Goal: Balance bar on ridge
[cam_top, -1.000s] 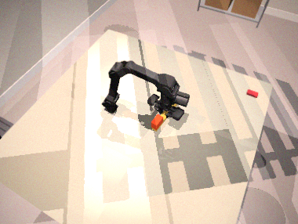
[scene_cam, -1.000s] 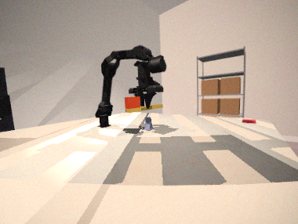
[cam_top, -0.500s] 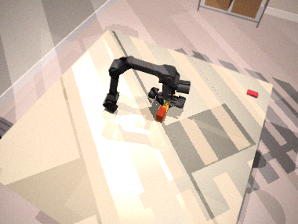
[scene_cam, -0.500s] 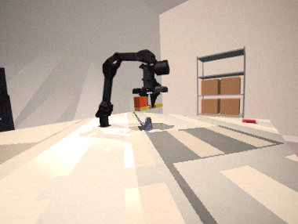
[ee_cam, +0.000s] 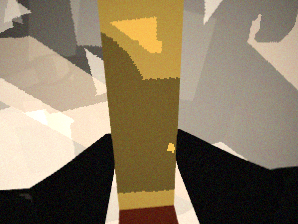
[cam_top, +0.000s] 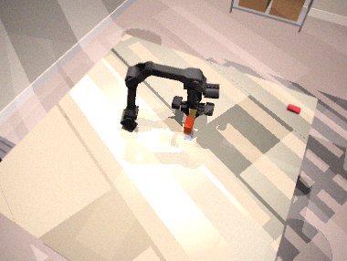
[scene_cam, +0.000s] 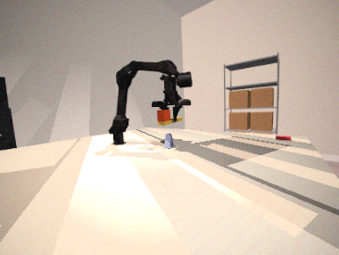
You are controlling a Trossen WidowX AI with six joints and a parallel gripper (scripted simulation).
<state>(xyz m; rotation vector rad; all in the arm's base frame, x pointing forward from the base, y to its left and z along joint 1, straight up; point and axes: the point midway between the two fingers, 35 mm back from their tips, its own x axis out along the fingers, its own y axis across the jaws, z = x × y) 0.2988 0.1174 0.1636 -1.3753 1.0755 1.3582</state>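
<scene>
A yellow bar (cam_top: pixel 193 113) (scene_cam: pixel 179 119) (ee_cam: pixel 142 110) has a red block (cam_top: pixel 188 125) (scene_cam: pixel 163 116) at one end; a dark red part (ee_cam: pixel 148 216) shows at the bottom of the wrist view. My gripper (cam_top: pixel 194 111) (scene_cam: pixel 174 119) (ee_cam: pixel 143 138) is shut on the bar, with one black finger on each side of it. The bar hangs in the air, its red end toward the top and exterior views. The small blue ridge (cam_top: pixel 188 136) (scene_cam: pixel 168 141) stands on the table below, clear of the bar in the exterior view; it is not visible in the wrist view.
A small red block (cam_top: pixel 293 109) (scene_cam: pixel 283 138) lies near the table's far right edge. The arm's base (cam_top: pixel 130 122) (scene_cam: pixel 118 134) stands left of the ridge. A shelf with brown boxes (scene_cam: pixel 251 99) stands beyond the table. Strong light and shadow patches cross the table top.
</scene>
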